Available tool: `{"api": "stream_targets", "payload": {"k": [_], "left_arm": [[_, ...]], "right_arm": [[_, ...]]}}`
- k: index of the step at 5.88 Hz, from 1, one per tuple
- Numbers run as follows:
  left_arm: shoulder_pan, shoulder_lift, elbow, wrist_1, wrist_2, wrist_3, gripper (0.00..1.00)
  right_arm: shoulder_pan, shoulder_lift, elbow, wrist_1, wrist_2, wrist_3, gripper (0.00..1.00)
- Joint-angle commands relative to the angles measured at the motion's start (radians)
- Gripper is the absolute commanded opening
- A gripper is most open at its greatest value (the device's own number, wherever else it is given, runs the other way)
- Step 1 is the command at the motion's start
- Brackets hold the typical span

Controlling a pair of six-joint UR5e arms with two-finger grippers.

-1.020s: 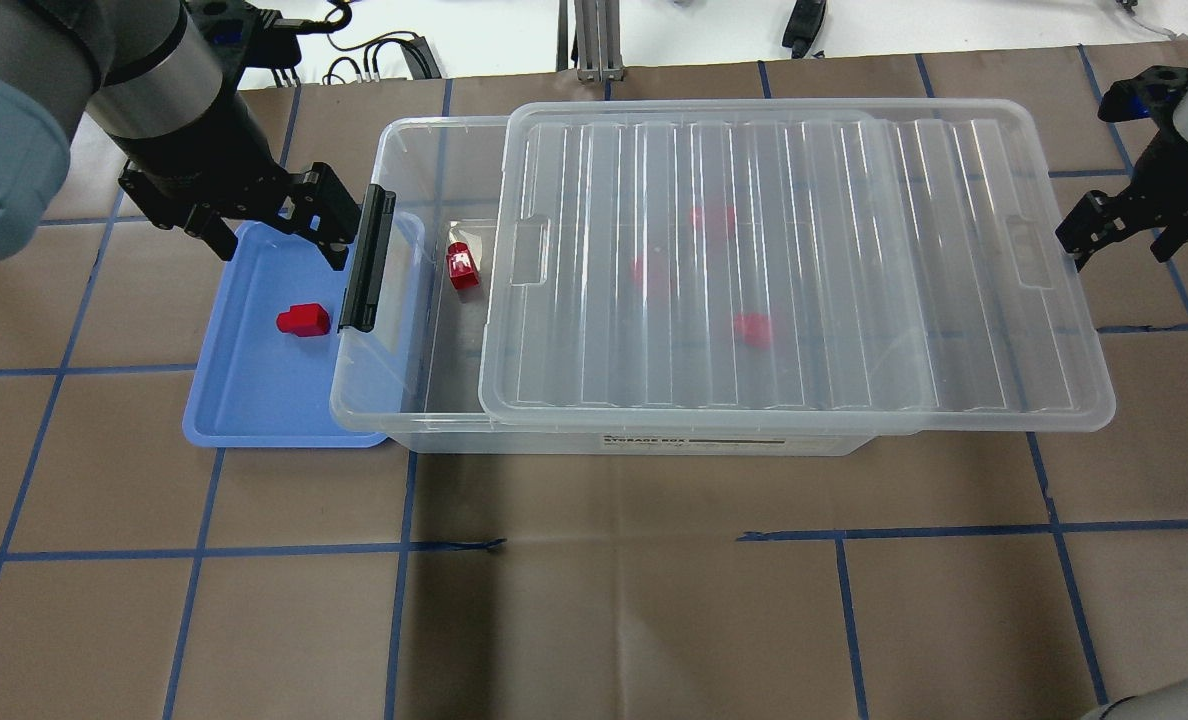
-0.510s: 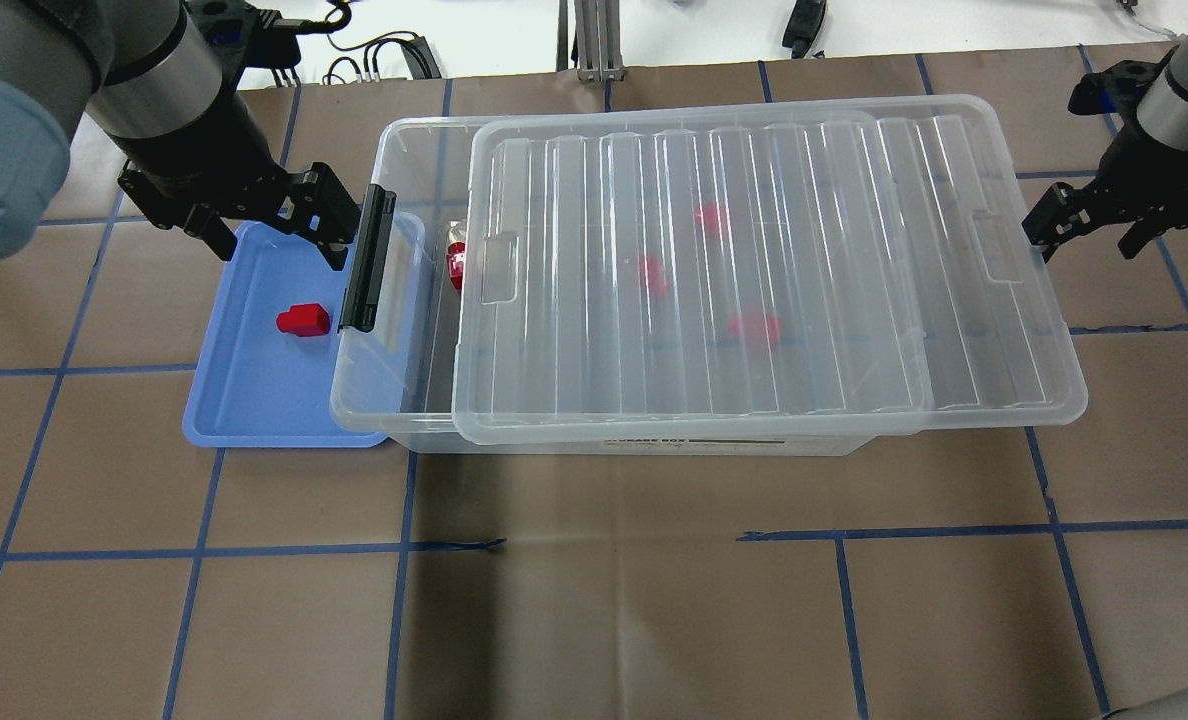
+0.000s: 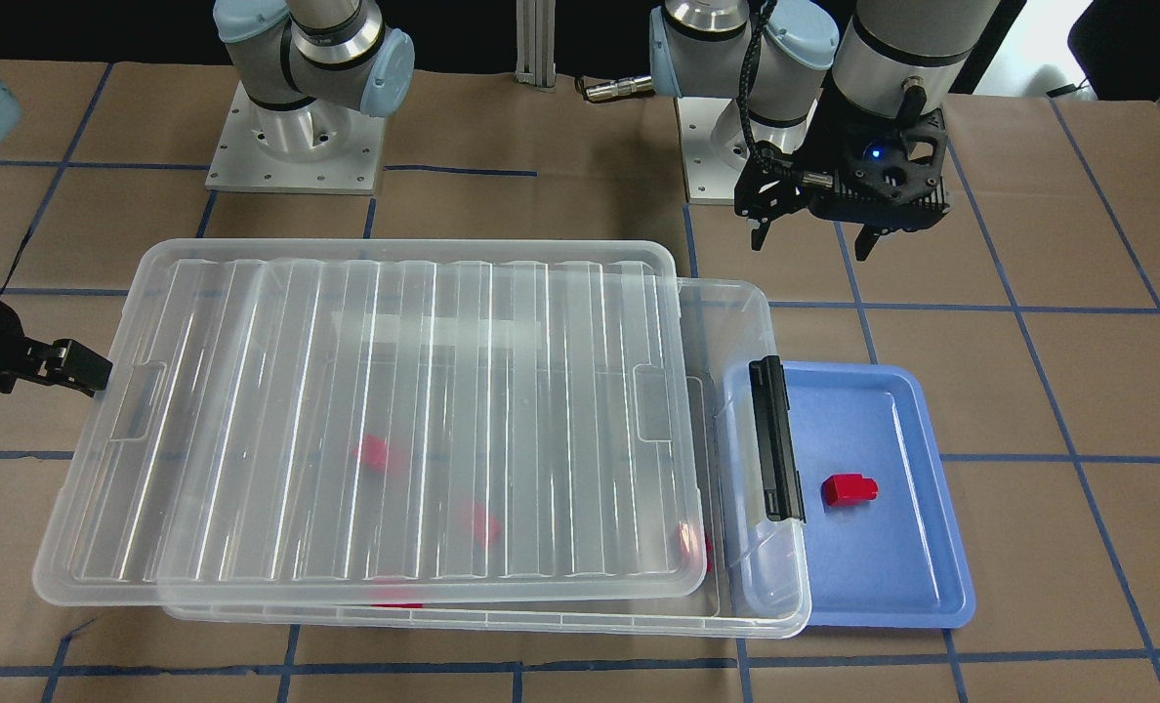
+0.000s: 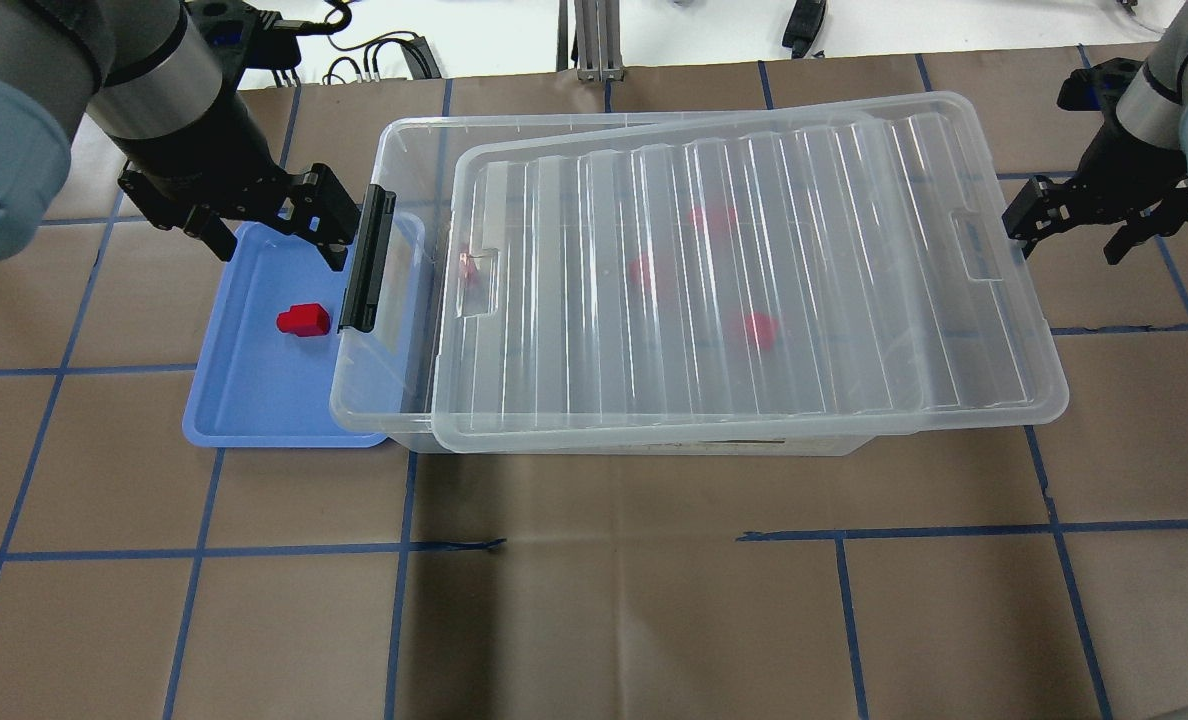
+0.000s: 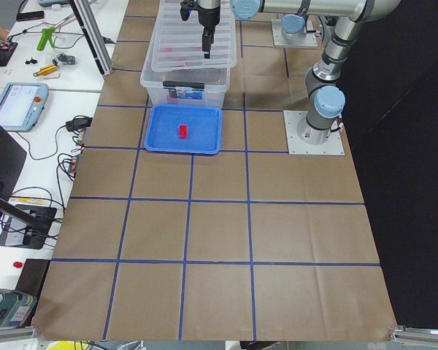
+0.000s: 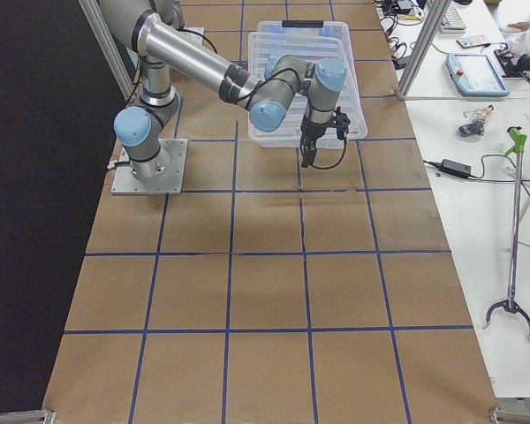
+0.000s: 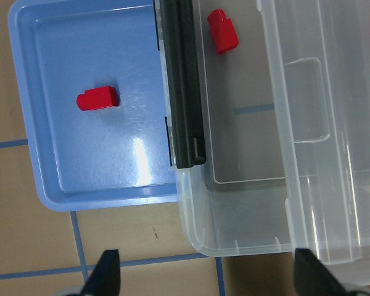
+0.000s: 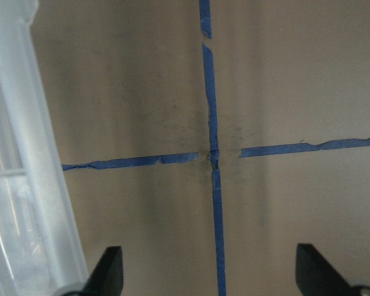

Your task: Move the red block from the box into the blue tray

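One red block [image 4: 302,320] lies in the blue tray [image 4: 254,405], which is tucked partly under the latch end of the clear box [image 4: 399,140]. The wrist view shows the block [image 7: 98,98] on the tray floor [image 7: 61,154]. The ribbed lid [image 4: 744,280] lies askew on the box and covers most of it. My left gripper [image 4: 269,235] hovers open and empty over the tray's far edge. My right gripper [image 4: 1066,235] is open, with one finger against the lid's right end.
Three red blocks [image 4: 757,328] show blurred through the lid. Another red block [image 7: 222,31] lies in the box near the black latch [image 4: 366,260]. Brown paper with blue tape lines [image 4: 614,545] covers the table in front.
The lid has slid left and turned askew, now covering the block near the latch end. My right gripper moved left with the lid's end. The left arm has not moved.
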Motion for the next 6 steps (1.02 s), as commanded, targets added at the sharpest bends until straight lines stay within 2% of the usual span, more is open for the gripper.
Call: {"api": "stream_targets", "payload": {"k": [1, 3, 6], "left_arm": [[0.0, 0.0, 0.0, 0.0, 0.002, 0.003, 0.98], [0.0, 0.0, -0.002, 0.0, 0.002, 0.004, 0.98], [0.0, 0.0, -0.002, 0.0, 0.0, 0.004, 0.98]], "right_arm": [[0.031, -0.021, 0.001, 0.025, 0.023, 0.092, 1.0], [0.094, -0.029, -0.002, 0.032, 0.021, 0.176, 1.0], [0.097, -0.032, -0.005, 0.034, 0.023, 0.177, 1.0]]}}
